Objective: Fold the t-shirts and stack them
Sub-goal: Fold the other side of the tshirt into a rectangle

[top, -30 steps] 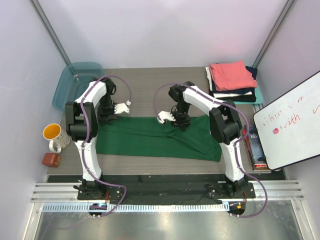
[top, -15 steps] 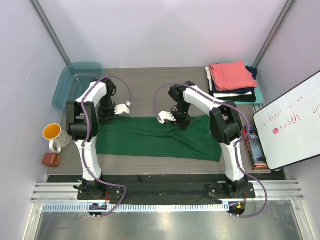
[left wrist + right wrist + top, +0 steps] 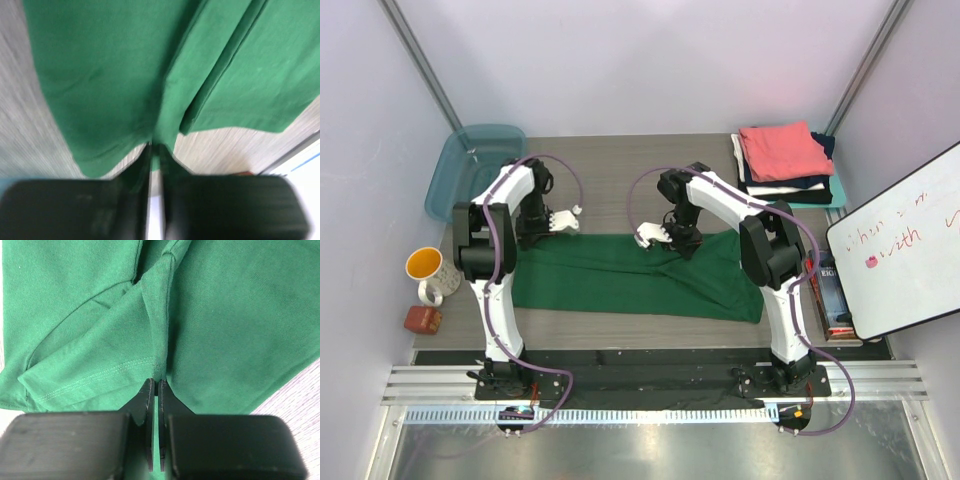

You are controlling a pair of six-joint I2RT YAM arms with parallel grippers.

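Note:
A dark green t-shirt (image 3: 620,280) lies spread across the table in front of both arms. My left gripper (image 3: 563,222) sits at the shirt's far left edge. In the left wrist view that gripper (image 3: 156,152) is shut on a fold of the green t-shirt (image 3: 110,75). My right gripper (image 3: 648,236) is in from the far edge, right of the middle. In the right wrist view it (image 3: 157,382) pinches a raised ridge of the green t-shirt (image 3: 225,315). A stack of folded t-shirts with a coral-pink one (image 3: 782,148) on top stands at the far right.
A translucent teal tub (image 3: 480,160) sits at the far left corner. A white mug (image 3: 428,272) and a small red-brown block (image 3: 422,318) stand at the left edge. A whiteboard (image 3: 905,245) leans at the right, with a book (image 3: 830,290) below it.
Both grippers have closed onto the green t-shirt. The left gripper has shifted slightly toward the cloth. The shirt itself has barely moved.

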